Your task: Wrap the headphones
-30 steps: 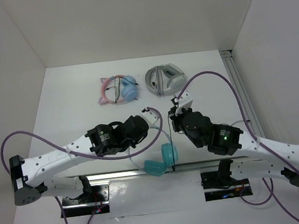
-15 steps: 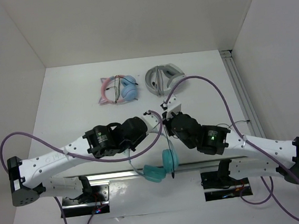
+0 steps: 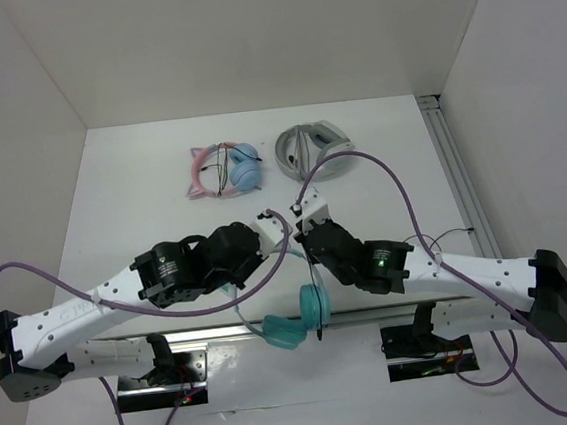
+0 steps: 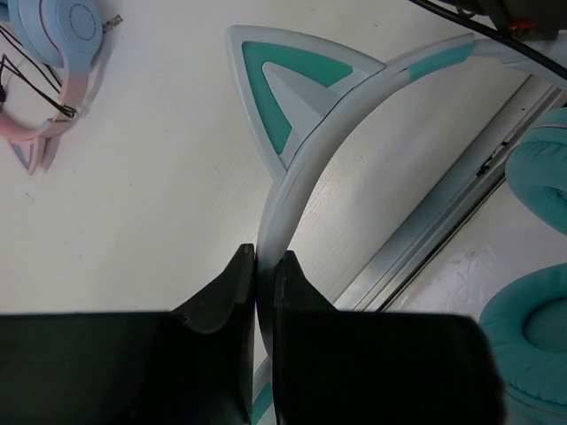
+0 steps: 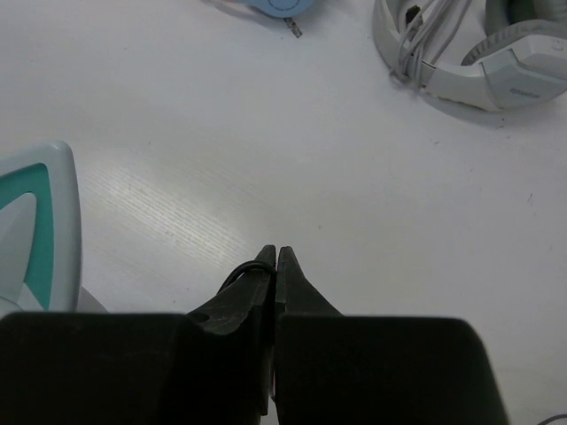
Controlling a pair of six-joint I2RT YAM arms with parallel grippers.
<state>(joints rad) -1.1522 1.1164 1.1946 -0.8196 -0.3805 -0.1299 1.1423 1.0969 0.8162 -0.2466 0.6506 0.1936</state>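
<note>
The teal headphones point(image 3: 315, 303) hang in the air above the table's near edge, earcups low over the rail. My left gripper point(image 4: 264, 264) is shut on their white-and-teal headband point(image 4: 301, 168), just below the cat ear point(image 4: 288, 88); in the top view the left gripper point(image 3: 270, 226) sits mid-table. My right gripper point(image 5: 276, 253) is shut on the thin black cable point(image 5: 237, 275), which loops over the left finger. In the top view the right gripper point(image 3: 307, 220) is close beside the left, and the cable point(image 3: 321, 299) drops past the earcups.
Pink-and-blue cat-ear headphones point(image 3: 224, 168) and grey-and-white headphones point(image 3: 313, 149) lie at the back of the table. A metal rail point(image 3: 374, 312) runs along the near edge. White walls stand on the left, right and far sides.
Both arms have swung left, and the right gripper has closed in on the left one. The teal headphones have shifted left and lower over the rail.
</note>
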